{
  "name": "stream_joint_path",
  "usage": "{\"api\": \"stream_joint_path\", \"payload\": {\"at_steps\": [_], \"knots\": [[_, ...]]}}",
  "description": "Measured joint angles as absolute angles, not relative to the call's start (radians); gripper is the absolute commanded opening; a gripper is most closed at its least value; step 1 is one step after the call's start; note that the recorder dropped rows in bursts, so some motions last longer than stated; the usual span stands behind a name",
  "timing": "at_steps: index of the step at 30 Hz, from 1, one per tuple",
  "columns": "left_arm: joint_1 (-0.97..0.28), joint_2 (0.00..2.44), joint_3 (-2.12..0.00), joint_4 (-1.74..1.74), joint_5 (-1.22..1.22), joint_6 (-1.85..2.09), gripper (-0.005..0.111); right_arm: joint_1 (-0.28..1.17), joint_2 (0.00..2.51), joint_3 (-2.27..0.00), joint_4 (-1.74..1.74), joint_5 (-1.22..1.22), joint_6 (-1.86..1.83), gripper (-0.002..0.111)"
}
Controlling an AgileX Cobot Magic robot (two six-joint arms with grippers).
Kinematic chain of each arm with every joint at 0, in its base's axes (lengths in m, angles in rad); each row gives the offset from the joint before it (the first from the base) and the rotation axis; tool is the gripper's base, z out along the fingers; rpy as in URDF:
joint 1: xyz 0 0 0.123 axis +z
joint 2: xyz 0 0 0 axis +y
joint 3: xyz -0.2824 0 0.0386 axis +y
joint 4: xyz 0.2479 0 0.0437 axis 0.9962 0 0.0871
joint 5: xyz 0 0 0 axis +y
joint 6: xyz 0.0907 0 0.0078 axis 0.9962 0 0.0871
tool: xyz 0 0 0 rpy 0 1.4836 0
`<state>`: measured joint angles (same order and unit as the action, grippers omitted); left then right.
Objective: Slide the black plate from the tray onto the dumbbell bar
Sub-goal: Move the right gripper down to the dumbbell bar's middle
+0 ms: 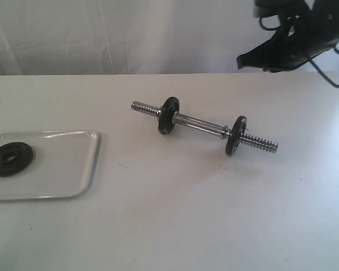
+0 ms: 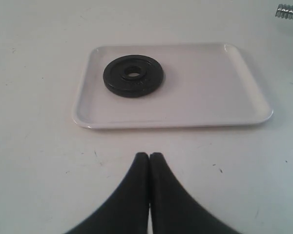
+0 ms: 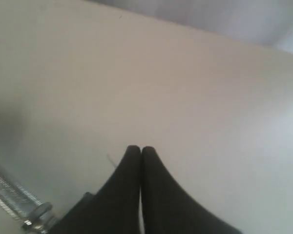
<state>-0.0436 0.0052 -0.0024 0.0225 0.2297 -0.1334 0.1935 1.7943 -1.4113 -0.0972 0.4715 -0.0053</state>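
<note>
The black plate (image 1: 9, 158) (image 2: 133, 75) lies flat in the white tray (image 1: 73, 164) (image 2: 210, 92) at the left edge of the table. The chrome dumbbell bar (image 1: 200, 124) lies near the table's middle, with two other black discs (image 1: 168, 115) (image 1: 235, 136) standing on it; one threaded end (image 2: 289, 11) shows in the left wrist view, another stretch of thread (image 3: 12, 195) in the right wrist view. My left gripper (image 2: 149, 156) is shut and empty, hovering short of the tray. My right gripper (image 3: 140, 149) (image 1: 243, 58) is shut and empty, raised at the upper right.
The white tabletop (image 1: 175, 214) stretches between tray and bar. A pale curtain (image 1: 101, 34) hangs behind the table's far edge. Black cables (image 1: 327, 73) dangle from the right arm.
</note>
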Motion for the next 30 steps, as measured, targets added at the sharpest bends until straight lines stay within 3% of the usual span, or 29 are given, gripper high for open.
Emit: {"api": "stream_joint_path", "payload": {"at_steps": [3,5,11,13,30], "knots": [[-0.044,0.005,-0.002,0.023,0.23,-0.133,0.0,0.225,1.882,-1.497,0.0,0.584,-0.101,0.003],[-0.044,0.005,-0.002,0.023,0.23,-0.133,0.0,0.244,1.931,-1.545,0.046,0.644,-0.145,0.012],[-0.044,0.005,-0.002,0.023,0.23,-0.133,0.0,0.293,2.001,-1.637,0.079,0.788,-0.198,0.061],[-0.044,0.005,-0.002,0.023,0.23,-0.133,0.0,0.302,2.011,-1.653,0.093,0.819,-0.233,0.071],[-0.044,0.005,-0.002,0.023,0.23,-0.133,0.0,0.319,2.101,-1.663,0.21,0.865,-0.491,0.072]]}}
